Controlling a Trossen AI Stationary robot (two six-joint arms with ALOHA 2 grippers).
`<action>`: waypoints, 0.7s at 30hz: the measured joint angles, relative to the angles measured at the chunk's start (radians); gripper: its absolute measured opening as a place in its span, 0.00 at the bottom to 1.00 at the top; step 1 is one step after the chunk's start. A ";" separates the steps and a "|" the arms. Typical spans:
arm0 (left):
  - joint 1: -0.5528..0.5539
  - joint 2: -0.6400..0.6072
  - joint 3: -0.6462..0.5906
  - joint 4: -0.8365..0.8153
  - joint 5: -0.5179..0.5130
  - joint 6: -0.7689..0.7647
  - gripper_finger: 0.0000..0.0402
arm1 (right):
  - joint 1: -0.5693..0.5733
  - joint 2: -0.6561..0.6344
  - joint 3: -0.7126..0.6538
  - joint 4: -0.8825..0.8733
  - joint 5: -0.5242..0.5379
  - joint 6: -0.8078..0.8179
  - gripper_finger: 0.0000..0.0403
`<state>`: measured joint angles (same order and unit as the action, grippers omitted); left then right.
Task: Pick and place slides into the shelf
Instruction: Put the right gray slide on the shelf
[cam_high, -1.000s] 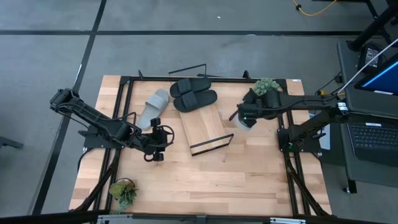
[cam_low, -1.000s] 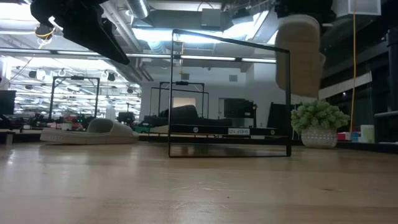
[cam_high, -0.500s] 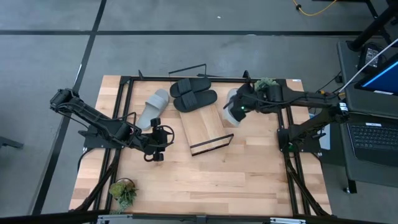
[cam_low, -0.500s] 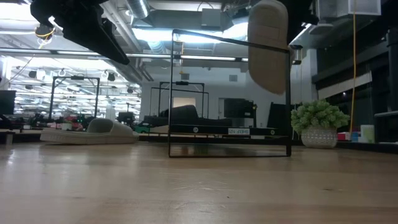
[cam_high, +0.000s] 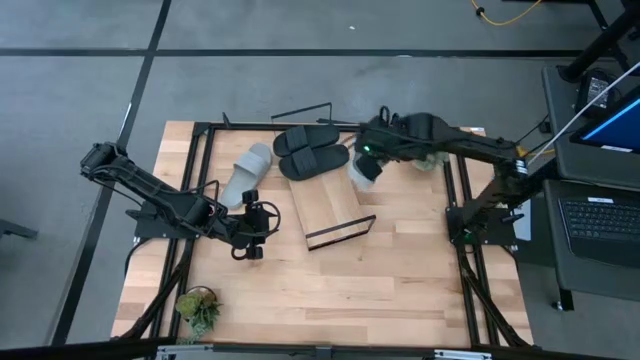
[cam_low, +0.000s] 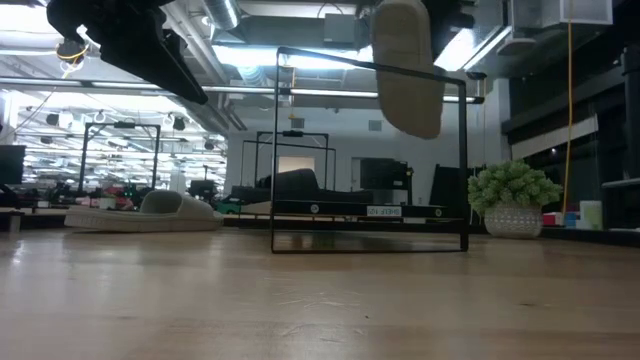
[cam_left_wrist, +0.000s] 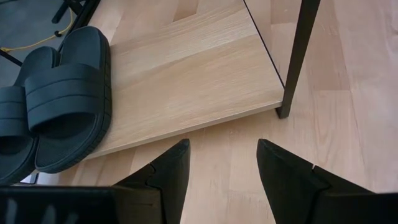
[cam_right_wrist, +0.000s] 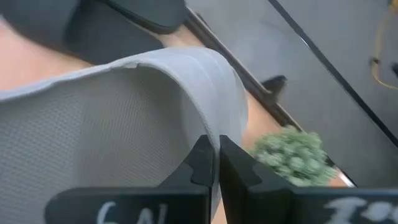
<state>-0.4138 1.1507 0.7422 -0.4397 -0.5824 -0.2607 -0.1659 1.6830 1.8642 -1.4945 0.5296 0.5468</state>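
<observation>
The right claw pinches the strap of a light grey slide, which hangs in the air just under it, above the shelf. Two black slides lie on the shelf beside it. The left claw, fingers spread, hovers near the shelf's other side; another grey slide rests on the desk just behind it.

A grey floor crossed by dark lines is seen around the pale wooden table. Beyond it, an open hall is lit by long ceiling lights. A laptop is placed alongside.
</observation>
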 joint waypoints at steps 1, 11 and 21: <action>0.000 0.000 0.000 0.000 0.000 0.000 0.44 | -0.006 0.032 0.050 -0.040 0.001 0.005 0.03; 0.000 0.000 0.000 -0.004 0.000 0.000 0.44 | -0.007 0.267 0.283 -0.075 -0.047 -0.028 0.03; -0.002 0.000 0.000 -0.019 0.000 0.000 0.44 | 0.007 0.334 0.248 -0.077 -0.105 0.016 0.03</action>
<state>-0.4156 1.1507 0.7424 -0.4585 -0.5823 -0.2604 -0.1585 2.0171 2.1124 -1.5719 0.4249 0.5631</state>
